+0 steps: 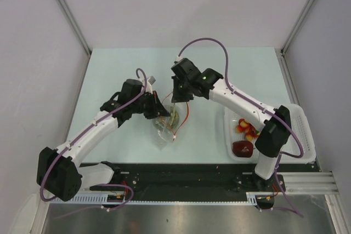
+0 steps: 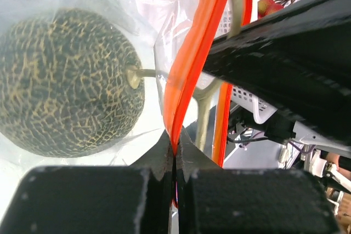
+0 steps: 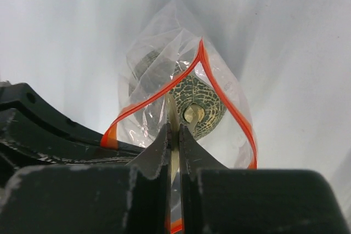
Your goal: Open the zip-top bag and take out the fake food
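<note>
The zip-top bag (image 1: 163, 136) hangs open between my two grippers above the table. My left gripper (image 2: 174, 145) is shut on its red-orange zip strip (image 2: 189, 64); it also shows in the top view (image 1: 157, 110). Inside the bag is a round green netted melon-like toy (image 2: 66, 80) with a pale stem. My right gripper (image 3: 174, 133) reaches into the bag's mouth and is shut on that stem (image 3: 171, 110), just above the melon toy (image 3: 204, 98); it also shows in the top view (image 1: 175, 104). A dark red apple (image 1: 242, 147) and red-and-yellow bits (image 1: 247, 129) lie in the basket.
A white mesh basket (image 1: 300, 130) stands at the right by the right arm's base. The black body of my left gripper (image 3: 49, 130) crowds the left of the right wrist view. Grey walls and rails bound the pale table (image 1: 120, 69).
</note>
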